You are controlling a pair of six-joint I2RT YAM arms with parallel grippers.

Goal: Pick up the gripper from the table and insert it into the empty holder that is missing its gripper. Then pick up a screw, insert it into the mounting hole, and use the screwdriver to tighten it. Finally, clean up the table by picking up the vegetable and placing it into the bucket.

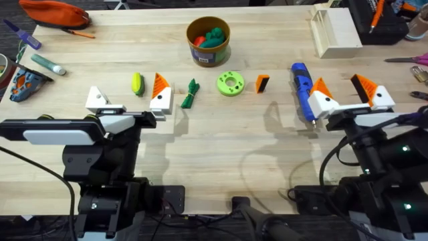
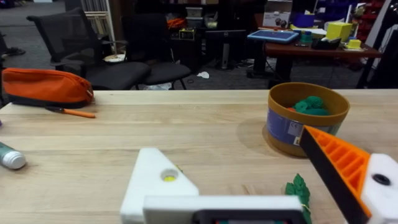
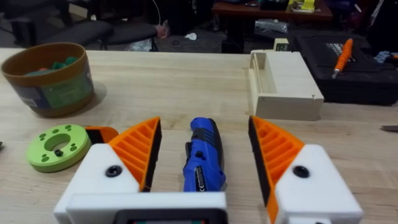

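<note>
So the loose orange gripper (image 1: 262, 83) sits just right of the green disc (image 1: 231, 83), standing on end with its black face toward the right; I'll use that disc as my landmark. The blue screwdriver (image 1: 302, 90) lies further right of the disc, long axis running away from the arm bases, tip pointing back toward them; the right gripper (image 1: 351, 94) sits just right of it, fingers spread wide apart and holding nothing, and in its wrist view the screwdriver (image 3: 203, 155) lines up right between them. The left gripper (image 1: 129, 102) is well left of the disc, also spread and empty; its left finger is the bare white holder (image 1: 97, 100) missing its pad, the other still has its orange one. So the right arm looks nearer to the orange piece.

The bucket (image 1: 208, 41) sits behind the disc, already holding green stuff and something red, can't really tell what; a green leafy vegetable (image 1: 191, 94) lies just left of the disc, a yellow-green one (image 1: 137, 84) further left.
</note>
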